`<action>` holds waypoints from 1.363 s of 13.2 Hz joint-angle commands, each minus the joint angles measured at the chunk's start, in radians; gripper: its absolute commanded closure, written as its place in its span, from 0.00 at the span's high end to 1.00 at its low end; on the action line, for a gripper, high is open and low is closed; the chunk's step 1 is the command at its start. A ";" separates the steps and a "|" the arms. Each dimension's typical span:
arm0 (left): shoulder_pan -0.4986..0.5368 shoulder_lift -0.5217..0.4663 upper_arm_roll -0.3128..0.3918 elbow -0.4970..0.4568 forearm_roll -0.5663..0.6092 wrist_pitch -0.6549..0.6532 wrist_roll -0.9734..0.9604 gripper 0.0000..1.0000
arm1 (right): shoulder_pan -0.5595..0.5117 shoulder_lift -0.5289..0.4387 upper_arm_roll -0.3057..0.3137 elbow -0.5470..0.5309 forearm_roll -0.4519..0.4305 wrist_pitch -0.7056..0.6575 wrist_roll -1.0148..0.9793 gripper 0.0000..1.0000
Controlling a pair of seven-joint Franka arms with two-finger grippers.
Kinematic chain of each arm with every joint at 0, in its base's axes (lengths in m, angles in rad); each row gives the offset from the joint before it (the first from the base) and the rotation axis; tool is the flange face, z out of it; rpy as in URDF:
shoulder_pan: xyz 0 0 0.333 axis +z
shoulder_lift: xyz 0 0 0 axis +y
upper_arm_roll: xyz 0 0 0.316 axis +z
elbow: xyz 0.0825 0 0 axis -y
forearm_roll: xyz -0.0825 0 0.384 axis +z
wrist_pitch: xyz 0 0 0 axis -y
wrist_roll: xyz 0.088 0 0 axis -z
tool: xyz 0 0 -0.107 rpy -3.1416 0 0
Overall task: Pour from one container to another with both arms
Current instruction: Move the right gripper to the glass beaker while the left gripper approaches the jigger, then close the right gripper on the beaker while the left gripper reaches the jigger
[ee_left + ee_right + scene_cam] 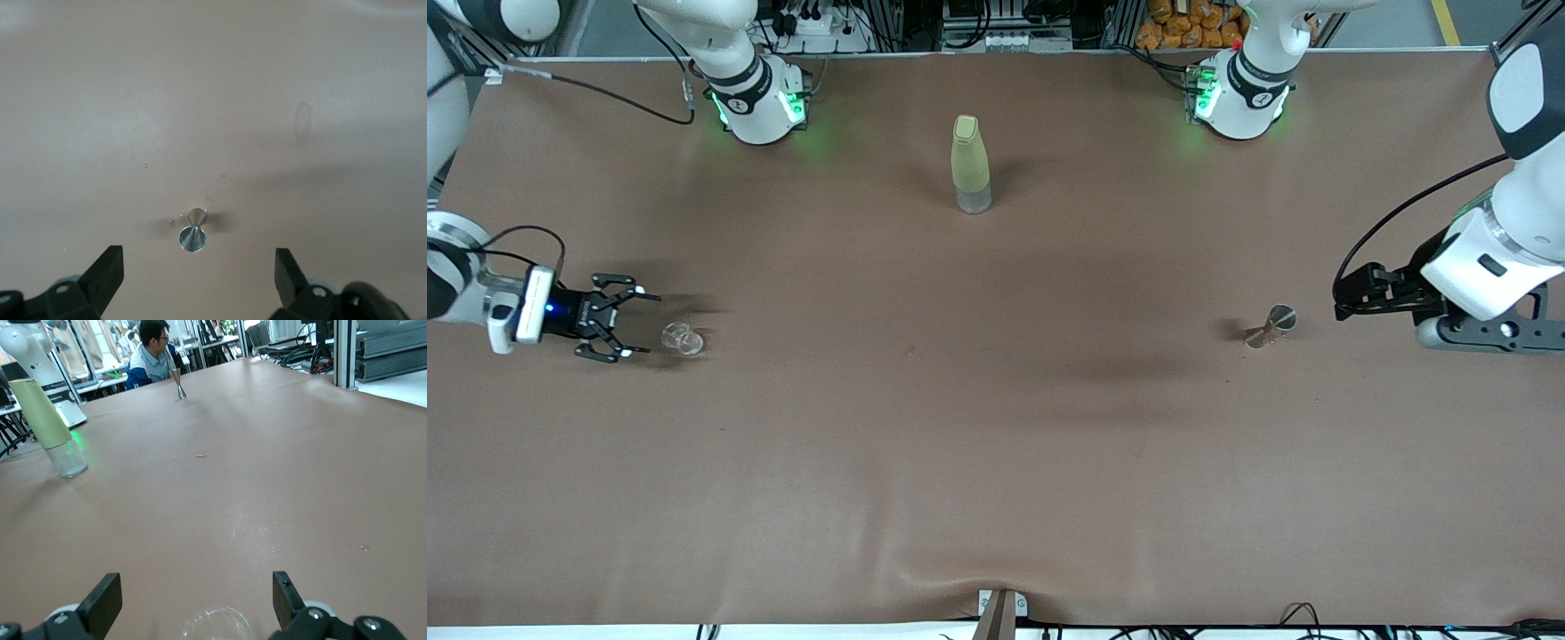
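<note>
Brown table cover (996, 444) bare; right gripper (633, 322), fingers apart, faces glass cup (683, 338): light, fragile, slippery, grip mid-wall. Left gripper (1343, 298), likewise apart, faces metal measure (1270, 326): grip the waist.

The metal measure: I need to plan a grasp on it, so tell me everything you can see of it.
The metal measure is a small, silvery, shiny piece shaped like an hourglass: two cones joined at a narrow waist, with a round open rim on top. It stands upright on the brown table cover, toward the left arm's end of the table. Nothing touches it. The left gripper hangs high above it with its jaws open and the measure between them in the left wrist view. Whether it holds any liquid cannot be seen.
</note>
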 commanded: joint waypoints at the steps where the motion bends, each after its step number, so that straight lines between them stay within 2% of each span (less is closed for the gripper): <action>1: 0.002 0.021 -0.015 0.007 -0.047 0.004 0.076 1.00 | -0.023 0.042 0.013 0.048 0.022 -0.027 -0.045 1.00; 4: 0.049 0.044 -0.012 0.006 -0.208 0.020 0.253 1.00 | -0.031 0.080 0.015 0.073 0.024 -0.036 -0.051 1.00; 6: 0.104 0.054 -0.012 -0.020 -0.310 0.015 0.402 1.00 | -0.044 0.114 0.024 0.073 0.086 -0.059 -0.094 1.00; 9: 0.187 0.090 -0.012 -0.053 -0.450 0.004 0.640 1.00 | -0.047 0.146 0.024 0.076 0.101 -0.062 -0.108 1.00; 13: 0.266 0.160 -0.014 -0.060 -0.550 -0.038 0.899 1.00 | -0.051 0.171 0.025 0.105 0.101 -0.063 -0.111 1.00; 18: 0.330 0.234 -0.014 -0.100 -0.648 -0.083 1.281 1.00 | -0.047 0.267 0.028 0.189 0.142 -0.134 -0.152 1.00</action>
